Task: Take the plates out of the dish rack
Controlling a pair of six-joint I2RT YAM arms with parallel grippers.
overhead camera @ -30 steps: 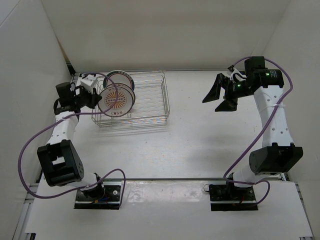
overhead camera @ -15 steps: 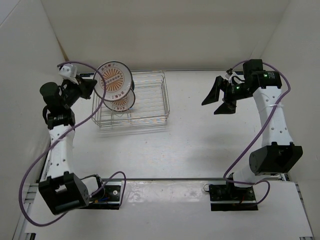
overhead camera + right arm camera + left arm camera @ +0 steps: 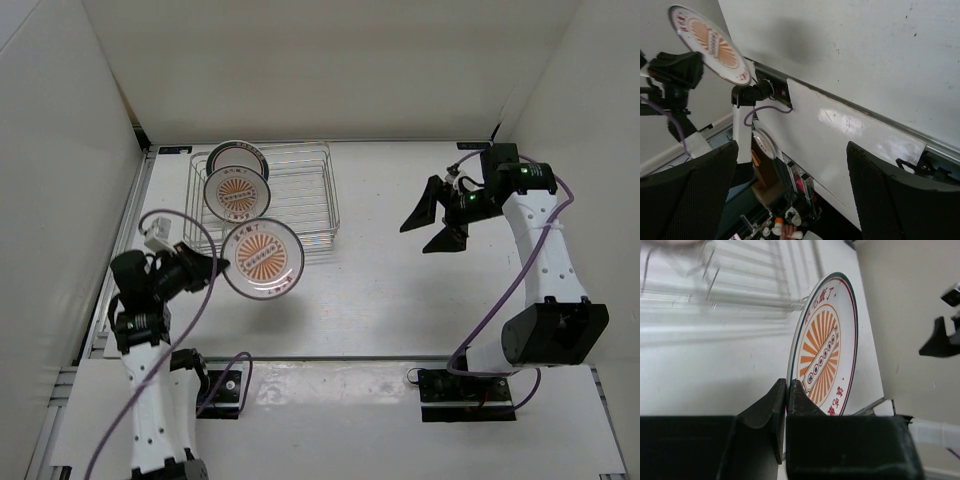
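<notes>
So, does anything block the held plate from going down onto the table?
Nothing visible does. The plate, pinched in the left fingers, hangs just in front of the rack, and the table below it is bare. The right fingers stand open, far off to the right.

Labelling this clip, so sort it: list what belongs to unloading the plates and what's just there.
Job: held plate, its rim in the shut left gripper; front plate and rear plate, standing in the rack.
Just there: right gripper, open and empty; purple cable; table.
</notes>
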